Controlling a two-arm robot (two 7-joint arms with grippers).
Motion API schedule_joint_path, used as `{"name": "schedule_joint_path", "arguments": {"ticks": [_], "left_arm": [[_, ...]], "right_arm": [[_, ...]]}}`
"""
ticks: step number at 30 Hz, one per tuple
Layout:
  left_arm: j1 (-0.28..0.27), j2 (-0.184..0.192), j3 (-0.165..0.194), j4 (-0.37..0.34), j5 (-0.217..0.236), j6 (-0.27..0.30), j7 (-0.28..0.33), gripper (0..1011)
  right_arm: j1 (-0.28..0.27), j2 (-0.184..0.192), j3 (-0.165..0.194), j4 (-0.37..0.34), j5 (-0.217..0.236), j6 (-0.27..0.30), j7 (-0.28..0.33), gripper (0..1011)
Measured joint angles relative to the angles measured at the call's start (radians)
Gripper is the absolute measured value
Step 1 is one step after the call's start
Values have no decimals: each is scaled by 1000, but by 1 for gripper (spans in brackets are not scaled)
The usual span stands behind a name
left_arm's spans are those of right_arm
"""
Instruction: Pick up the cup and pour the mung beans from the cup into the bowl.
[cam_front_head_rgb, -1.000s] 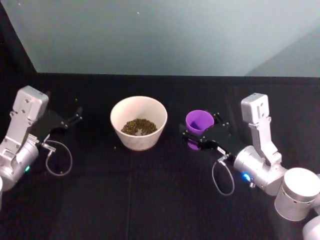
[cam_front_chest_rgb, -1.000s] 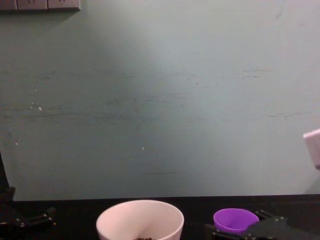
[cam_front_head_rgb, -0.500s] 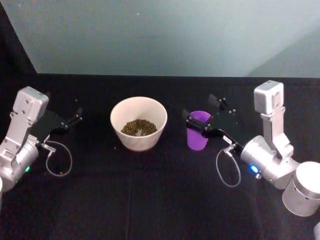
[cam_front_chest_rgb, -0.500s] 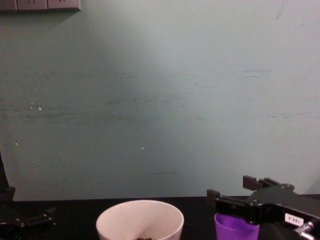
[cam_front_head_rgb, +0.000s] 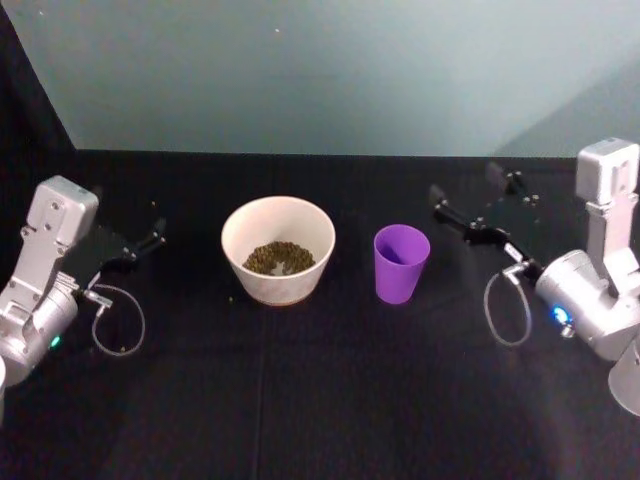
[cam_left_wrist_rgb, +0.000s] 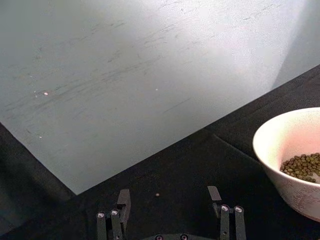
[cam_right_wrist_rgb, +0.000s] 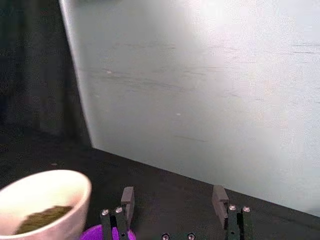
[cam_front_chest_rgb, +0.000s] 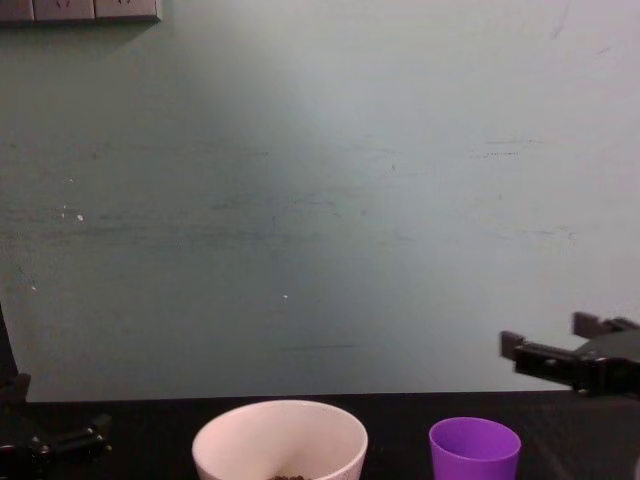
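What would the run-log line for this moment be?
stage: pour done | mung beans in bowl | cup upright beside bowl | right gripper open, clear of cup | left gripper parked left

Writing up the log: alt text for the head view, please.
A purple cup stands upright on the black table beside a white bowl holding mung beans. The right tool hangs open to its right; the left tool sits parked left.

- a table (cam_front_head_rgb: 330, 400) covered in black cloth runs back to a pale green wall (cam_front_head_rgb: 330, 70).
- a white bowl (cam_front_head_rgb: 278, 248) sits near the middle, mung beans (cam_front_head_rgb: 277, 258) heaped inside.
- a purple cup (cam_front_head_rgb: 401, 262) stands upright just beside the bowl, not touching.
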Motion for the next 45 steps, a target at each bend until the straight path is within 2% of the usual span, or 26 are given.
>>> {"name": "schedule_joint_path", "arguments": {"ticks": [4,5,9,12,17,21,45], "left_arm": [[0,0,0,0,0,0,0,1000],[0,0,0,0,0,0,0,1000],[0,0,0,0,0,0,0,1000],[0,0,0,0,0,0,0,1000],[0,0,0,0,0,0,0,1000],[0,0,0,0,0,0,0,1000],[0,0,0,0,0,0,0,1000]], "right_arm": [[4,4,14,17,-24,10,-32,1003],[5,5,15,24,-50,20,-56,1003],[7,1,13,56,-101,38,-95,1003],[8,-8,13,90,-118,41,-103,1003],[6,-24,27,120,-125,29,-107,1003],[-3,-39,41,130,-130,-1,-107,1003],[0,-35,36,128,-130,9,-108,1002]]}}
